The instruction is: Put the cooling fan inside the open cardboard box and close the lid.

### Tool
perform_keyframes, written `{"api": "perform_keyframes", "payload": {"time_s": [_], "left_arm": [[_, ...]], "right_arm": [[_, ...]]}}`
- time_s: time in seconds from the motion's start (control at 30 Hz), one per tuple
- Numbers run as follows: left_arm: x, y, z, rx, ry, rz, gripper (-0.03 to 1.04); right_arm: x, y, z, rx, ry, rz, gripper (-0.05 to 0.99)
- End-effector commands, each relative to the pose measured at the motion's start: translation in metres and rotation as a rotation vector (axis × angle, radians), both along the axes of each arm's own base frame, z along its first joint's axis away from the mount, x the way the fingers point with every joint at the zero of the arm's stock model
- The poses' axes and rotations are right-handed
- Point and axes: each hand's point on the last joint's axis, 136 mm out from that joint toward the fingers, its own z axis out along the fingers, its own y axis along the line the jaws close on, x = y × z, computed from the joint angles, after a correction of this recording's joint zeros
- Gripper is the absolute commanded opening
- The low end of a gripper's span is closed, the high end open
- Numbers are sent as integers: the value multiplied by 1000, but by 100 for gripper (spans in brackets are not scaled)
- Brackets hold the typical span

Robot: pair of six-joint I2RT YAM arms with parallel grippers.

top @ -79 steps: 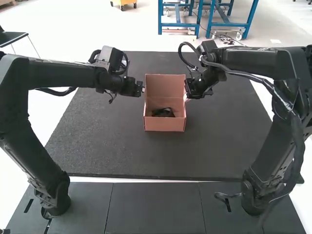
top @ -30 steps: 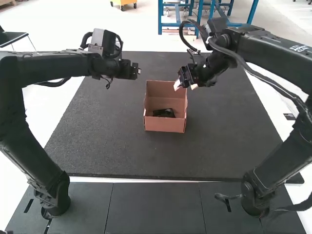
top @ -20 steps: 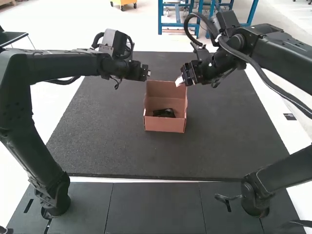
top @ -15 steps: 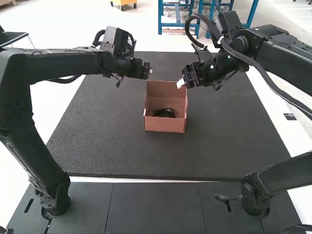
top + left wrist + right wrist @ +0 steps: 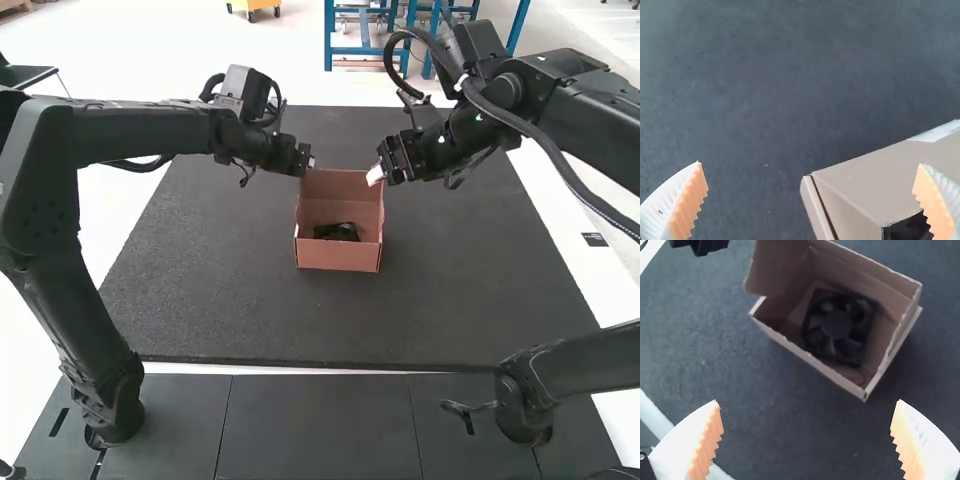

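Observation:
The open cardboard box (image 5: 338, 254) stands mid-mat, its rear lid flap (image 5: 341, 184) upright. The black cooling fan (image 5: 335, 231) lies flat on the box floor, seen from above as the fan (image 5: 838, 328) inside the box (image 5: 790, 347). My left gripper (image 5: 304, 160) hangs open just above the box's back left corner; that corner of the box (image 5: 865, 187) lies between its orange-padded fingers (image 5: 689, 199). My right gripper (image 5: 379, 172) hovers open above the back right corner, nothing between its fingers (image 5: 699, 444).
The box sits on a dark mat (image 5: 200, 270) with bare mat all around it. The left gripper (image 5: 699, 246) shows beyond the box in the right wrist view. Light floor lies past the mat edges.
Both grippers left the box's sides and rose over its back corners. Over the last half second the left gripper edged right and down toward the back left corner.

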Motion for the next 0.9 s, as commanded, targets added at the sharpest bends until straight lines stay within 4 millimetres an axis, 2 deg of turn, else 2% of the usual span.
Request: {"api": "perform_keyframes", "payload": {"time_s": [0.0, 0.2, 0.33, 0.5, 0.87], "left_arm": [[-2, -10, 9, -7, -13, -44, 97], [-12, -11, -6, 21, 45, -86, 97], [-20, -10, -25, 47, 106, -102, 97], [-27, -8, -40, 54, 145, -111, 97], [-48, -18, -70, 80, 200, -148, 97]], "right_arm": [[0, 0, 11, 10, -32, 4, 76], [1, 1, 9, 7, -27, 3, 76], [2, 3, 9, 13, -26, 8, 76], [2, 3, 9, 16, -28, 9, 76], [4, 4, 9, 19, -32, 6, 76]]}}
